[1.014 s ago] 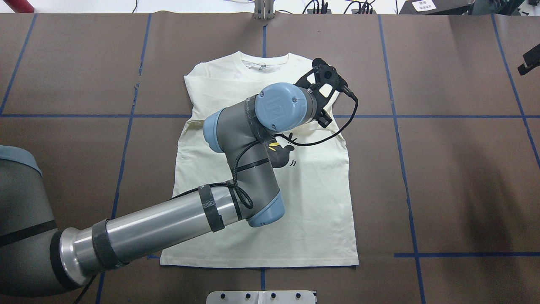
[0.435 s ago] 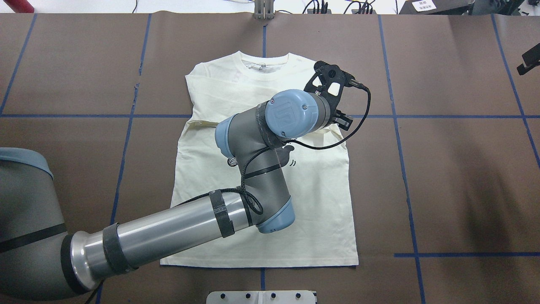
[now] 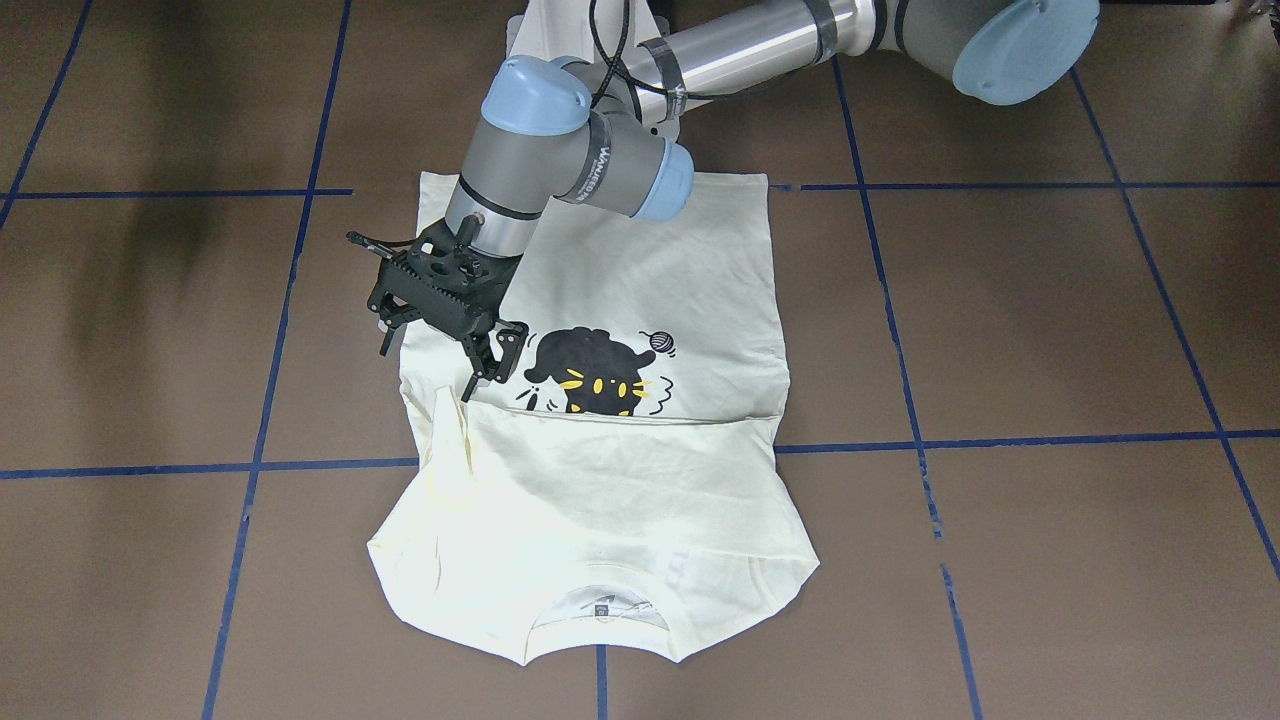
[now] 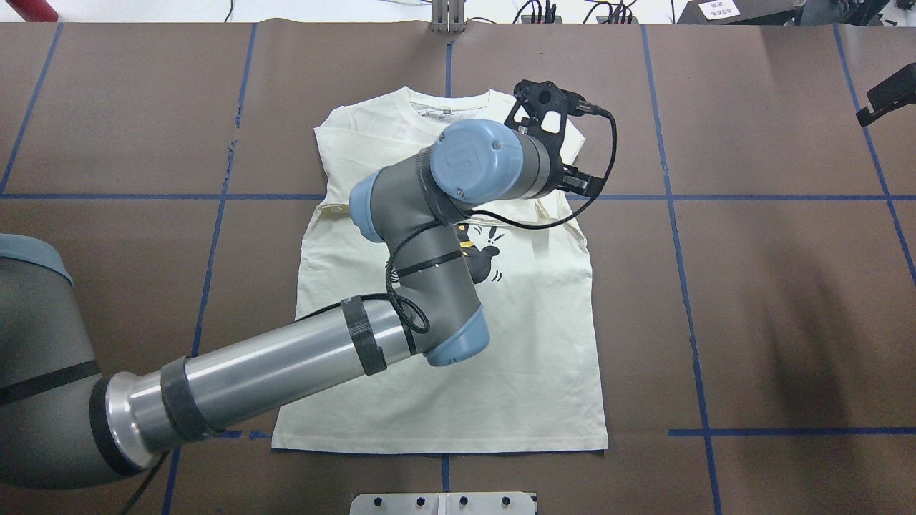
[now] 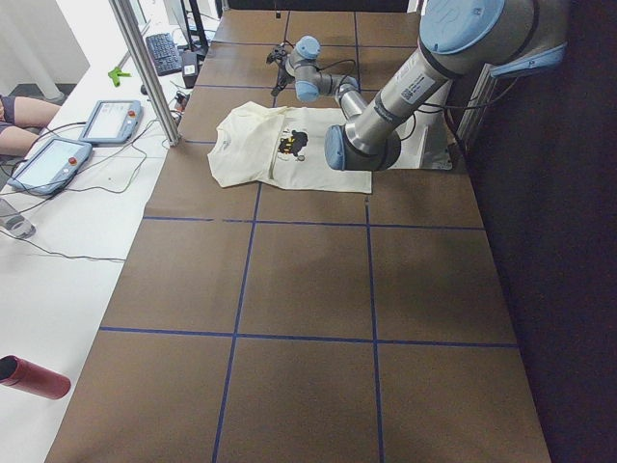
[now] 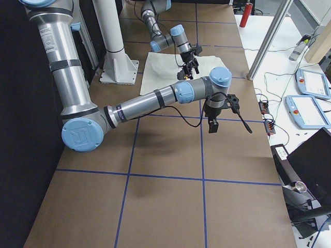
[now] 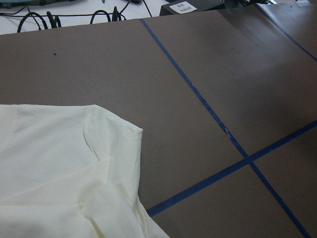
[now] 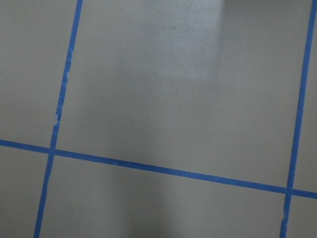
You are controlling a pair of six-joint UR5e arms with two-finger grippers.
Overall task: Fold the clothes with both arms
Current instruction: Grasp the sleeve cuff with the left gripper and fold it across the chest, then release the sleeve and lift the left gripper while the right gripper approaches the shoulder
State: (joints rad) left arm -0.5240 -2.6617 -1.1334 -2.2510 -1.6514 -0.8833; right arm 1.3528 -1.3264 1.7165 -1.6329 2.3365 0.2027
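A cream T-shirt [image 4: 529, 336] with a black cat print [image 3: 590, 370] lies flat on the brown table, collar at the far edge, both sleeves folded inward. My left arm [image 4: 286, 365] reaches across the shirt. My left gripper [image 3: 425, 372] is open and empty, well above the shirt near one shoulder; in the overhead view it [image 4: 565, 168] is mostly hidden under the wrist. The left wrist view shows only the shirt's shoulder corner [image 7: 74, 163]. My right gripper [image 6: 213, 123] hangs over bare table away from the shirt; only a black tip [image 4: 887, 96] shows overhead, its jaws unreadable.
Blue tape lines [image 4: 687, 315] grid the table. A metal plate [image 4: 444, 503] sits at the near edge and a white pedestal [image 6: 116, 62] at the robot's base. Control tablets [image 5: 48, 159] and cables lie on a white side table beyond the far edge.
My left wrist shifted slightly over the shirt's right shoulder, its gripper rotating. The right gripper's tip shifted slightly inward at the view's right edge.
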